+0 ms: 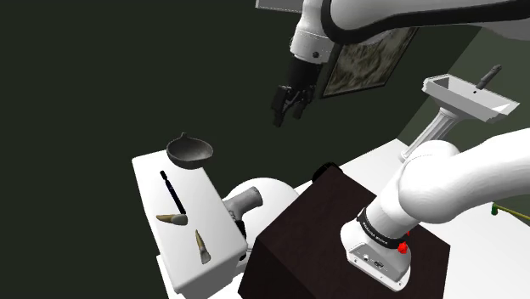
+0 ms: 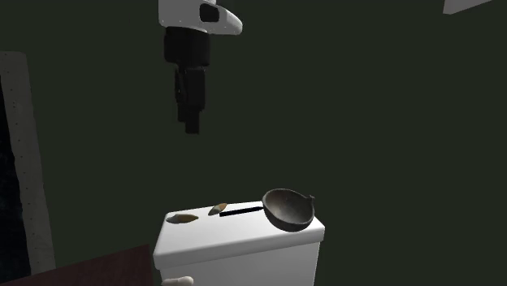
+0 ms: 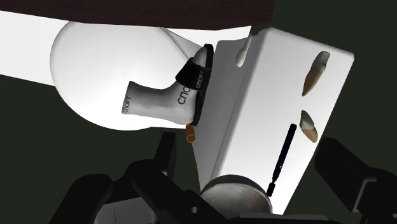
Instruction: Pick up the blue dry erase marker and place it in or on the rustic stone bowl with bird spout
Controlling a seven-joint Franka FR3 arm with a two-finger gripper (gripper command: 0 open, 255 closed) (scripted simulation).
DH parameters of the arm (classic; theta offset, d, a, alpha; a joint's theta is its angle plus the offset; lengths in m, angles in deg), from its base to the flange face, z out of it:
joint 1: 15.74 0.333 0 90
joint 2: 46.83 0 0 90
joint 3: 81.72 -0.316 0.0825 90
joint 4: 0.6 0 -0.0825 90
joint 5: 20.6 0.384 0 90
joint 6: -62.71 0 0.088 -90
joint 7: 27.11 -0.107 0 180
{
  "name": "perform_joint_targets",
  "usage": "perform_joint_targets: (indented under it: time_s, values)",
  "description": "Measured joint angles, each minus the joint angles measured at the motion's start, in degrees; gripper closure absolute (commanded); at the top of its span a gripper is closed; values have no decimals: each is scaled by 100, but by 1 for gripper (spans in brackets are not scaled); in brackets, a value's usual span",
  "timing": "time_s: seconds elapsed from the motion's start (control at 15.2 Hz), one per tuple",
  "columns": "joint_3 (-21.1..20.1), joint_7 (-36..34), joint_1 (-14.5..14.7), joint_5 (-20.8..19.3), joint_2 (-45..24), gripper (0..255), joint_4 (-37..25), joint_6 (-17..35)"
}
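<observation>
A dark, thin marker [image 1: 173, 193] [image 2: 241, 211] [image 3: 282, 159] lies flat on the white toilet tank lid [image 1: 146, 178] [image 2: 236, 231] [image 3: 254, 89]. At the lid's far end, just past the marker's tip, stands the dark round bowl [image 1: 189, 153] [image 2: 288, 209] [image 3: 238, 200]. My black gripper [image 1: 289, 106] [image 2: 191, 122] [image 3: 254, 172] hangs high above the tank, open and holding nothing. In the shoulder view it is up and to the right of the bowl. In the wrist view the marker and bowl show between the spread fingers [image 3: 347, 168].
Two brownish tooth-shaped pieces [image 1: 172, 219] [image 1: 202, 246] lie on the lid near the marker's other end. A white angled object with a black band [image 1: 242, 204] [image 3: 159, 102] rests on the toilet beside the tank. The dark stand [image 1: 331, 229] and a pedestal sink [image 1: 467, 98] are to the right.
</observation>
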State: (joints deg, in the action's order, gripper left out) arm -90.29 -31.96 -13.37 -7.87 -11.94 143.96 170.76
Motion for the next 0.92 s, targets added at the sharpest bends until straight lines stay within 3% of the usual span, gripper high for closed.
perform_joint_targets:
  time_s: [0.46,0.92]
  values:
    - [-604,-611,139,243,-1165,0,-11,1295]
    - [-1062,-1280,139,23,-2761,0,-492,2520]
